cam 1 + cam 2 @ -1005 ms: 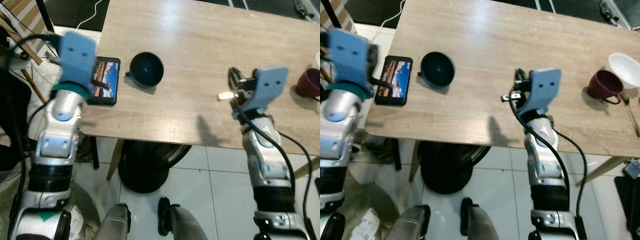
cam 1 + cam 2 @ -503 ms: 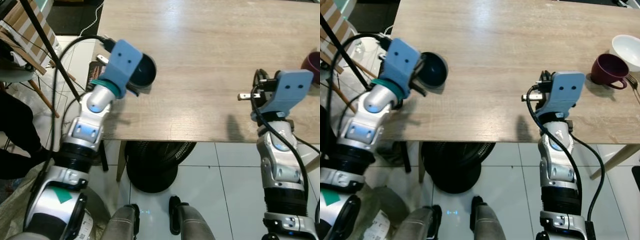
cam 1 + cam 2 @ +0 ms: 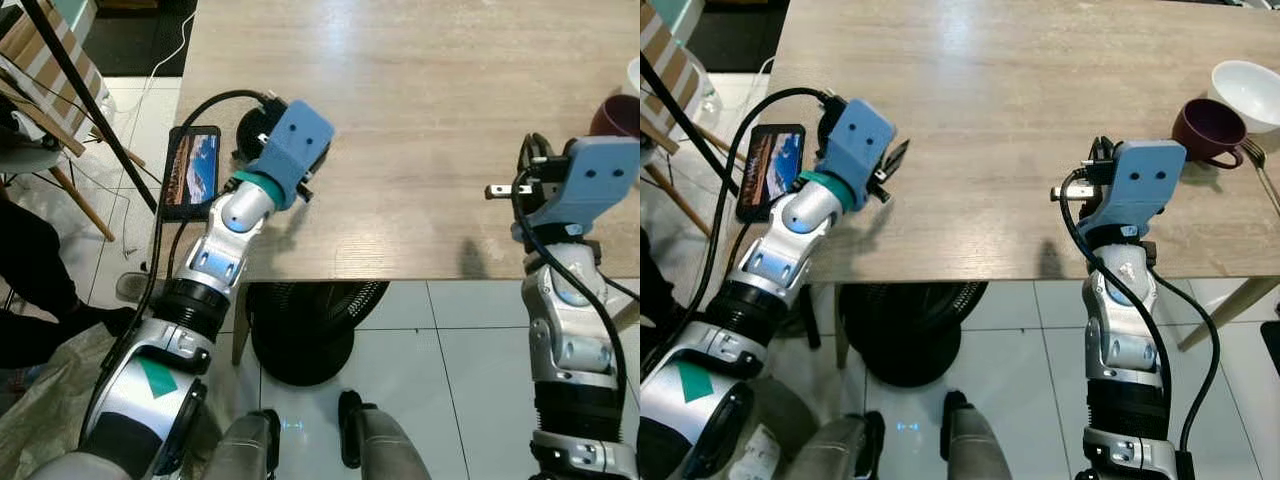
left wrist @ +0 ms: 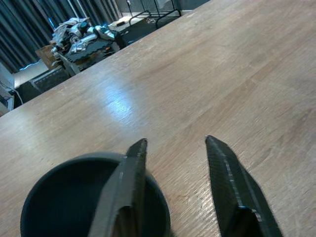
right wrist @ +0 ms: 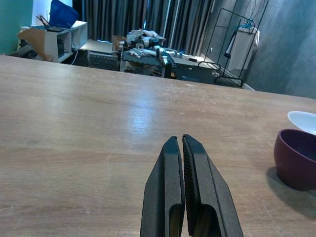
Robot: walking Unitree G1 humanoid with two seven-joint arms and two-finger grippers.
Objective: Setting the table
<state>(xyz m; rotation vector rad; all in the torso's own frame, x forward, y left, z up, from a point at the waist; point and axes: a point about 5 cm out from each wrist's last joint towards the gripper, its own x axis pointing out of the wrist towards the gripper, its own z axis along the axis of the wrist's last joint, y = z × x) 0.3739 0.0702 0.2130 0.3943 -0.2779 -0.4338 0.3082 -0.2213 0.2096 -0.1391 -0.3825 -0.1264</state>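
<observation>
On the light wooden table (image 3: pixel 1020 110) stood three vessels, counted: one dark blue round cup (image 4: pixel 74 197), one maroon ceramic cup (image 3: pixel 1206 131) and one white round bowl (image 3: pixel 1250 88). There was also one black smartphone (image 3: pixel 193 166) with a lit screen and the tines of one metal fork (image 3: pixel 1262 170).

The dark blue cup sat upright, mouth up, near the table's 9 o'clock edge, largely hidden in the head views behind the left gripper (image 4: pixel 175 148). That gripper's two black fingers were apart, one finger (image 4: pixel 126 187) lying over the cup's rim and the other (image 4: pixel 229 187) outside it above bare wood; whether either touched the cup could not be told.

The smartphone lay flat at 9 o'clock of the dark blue cup, its long axis running from 12 to 6 o'clock. Its screen showed a colourful picture; no writing could be read.

The right gripper (image 5: pixel 183 143) hovered over bare wood near the table's 6 o'clock edge, fingers pressed together and holding nothing, pointing toward 12 o'clock. The maroon cup stood at its 2 o'clock, the white bowl just beyond at the cup's 1 o'clock, the fork at the cup's 4 o'clock.
</observation>
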